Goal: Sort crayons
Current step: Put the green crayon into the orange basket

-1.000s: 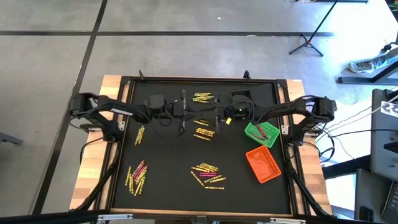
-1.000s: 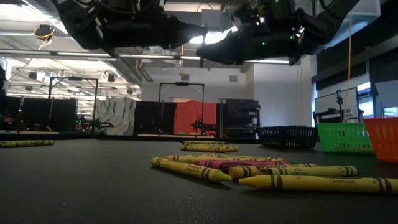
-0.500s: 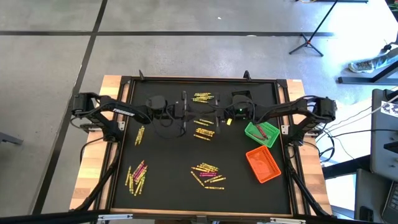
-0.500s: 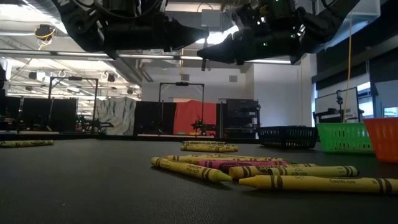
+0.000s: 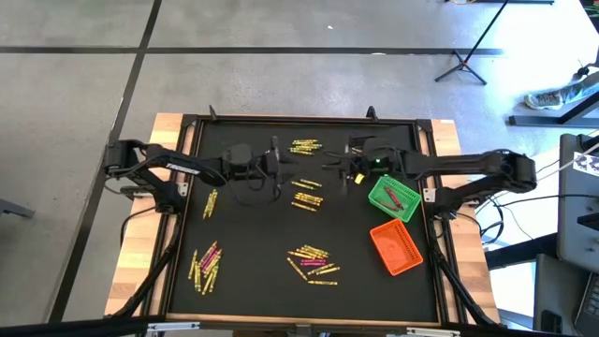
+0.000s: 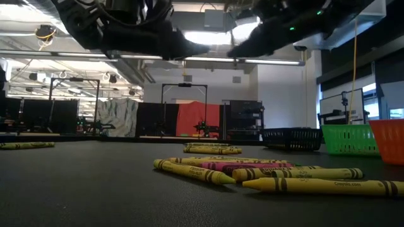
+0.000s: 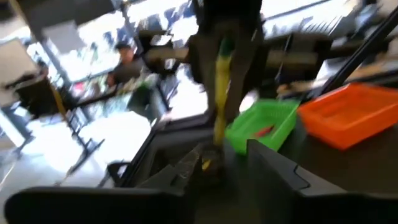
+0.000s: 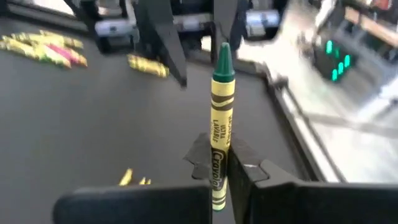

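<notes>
Crayon clusters (image 5: 313,261) scattered across the mat (image 5: 253,243), three bins (image 5: 394,198) along its right side.

One camera looks straight down on the whole desk (image 5: 281,234); another sits at desk level, facing the far room. Each wrist camera looks closely past its jaws, both seeing one green-tipped crayon (image 8: 220,124).

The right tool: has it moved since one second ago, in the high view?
Yes. The right tool, shut on a green crayon, has drawn back toward the green bin, away from the left tool.
</notes>
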{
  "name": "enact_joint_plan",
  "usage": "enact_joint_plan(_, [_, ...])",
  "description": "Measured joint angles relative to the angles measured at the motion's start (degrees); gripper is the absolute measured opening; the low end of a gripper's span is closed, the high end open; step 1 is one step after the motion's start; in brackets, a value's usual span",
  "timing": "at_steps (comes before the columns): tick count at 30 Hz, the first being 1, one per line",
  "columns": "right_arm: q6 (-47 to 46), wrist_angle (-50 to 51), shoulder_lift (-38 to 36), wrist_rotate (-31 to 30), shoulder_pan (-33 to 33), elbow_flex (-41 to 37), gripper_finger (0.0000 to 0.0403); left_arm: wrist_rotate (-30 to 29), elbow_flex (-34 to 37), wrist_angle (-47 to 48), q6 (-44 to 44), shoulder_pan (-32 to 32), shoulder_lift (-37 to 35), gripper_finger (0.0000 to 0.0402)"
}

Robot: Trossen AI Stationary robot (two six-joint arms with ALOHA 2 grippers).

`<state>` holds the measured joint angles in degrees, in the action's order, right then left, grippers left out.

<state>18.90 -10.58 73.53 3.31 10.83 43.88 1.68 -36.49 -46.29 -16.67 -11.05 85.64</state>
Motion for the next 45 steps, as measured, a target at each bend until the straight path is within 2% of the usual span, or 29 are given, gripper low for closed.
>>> enact_joint_plan(3, [-1.9,9.7,-4.8,-3.1,0.0,0.0,0.0021,-2.5,0.0,3.6,-0.3,0.0,-0.2,0.0116])
enact_joint_plan(7, [-6.6,21.4,-10.2,-8.9,0.0,0.0,0.0035,-2.7,0.0,4.4,-1.5,-0.1,-0.2,0.0116])
enact_joint_plan(16, [-19.8,43.9,-18.8,-8.7,0.0,0.0,0.002,-2.7,0.0,4.7,-1.9,-0.1,-0.2,0.0117])
enact_joint_plan(20, [-25.1,52.9,-19.9,-8.7,0.0,0.0,0.0031,-2.7,0.0,4.7,-1.9,-0.1,-0.2,0.0117])
enact_joint_plan(24, [-29.1,59.6,-19.7,-8.7,0.0,0.0,0.0025,-2.7,0.0,4.7,-1.9,-0.1,-0.2,0.0117])
enact_joint_plan(33, [-31.0,62.2,-19.6,-6.9,0.0,0.0,0.0024,-2.7,0.0,4.7,-1.9,-0.1,-0.2,0.0117])
enact_joint_plan(41, [-28.8,53.6,-16.5,-16.6,0.1,0.0,0.0022,-2.7,0.0,4.7,-1.9,-0.1,-0.2,0.0117])
enact_joint_plan(45, [-25.4,48.4,-13.6,-17.5,1.8,0.0,0.0027,-2.7,0.0,4.7,-1.9,-0.1,-0.2,0.0117])
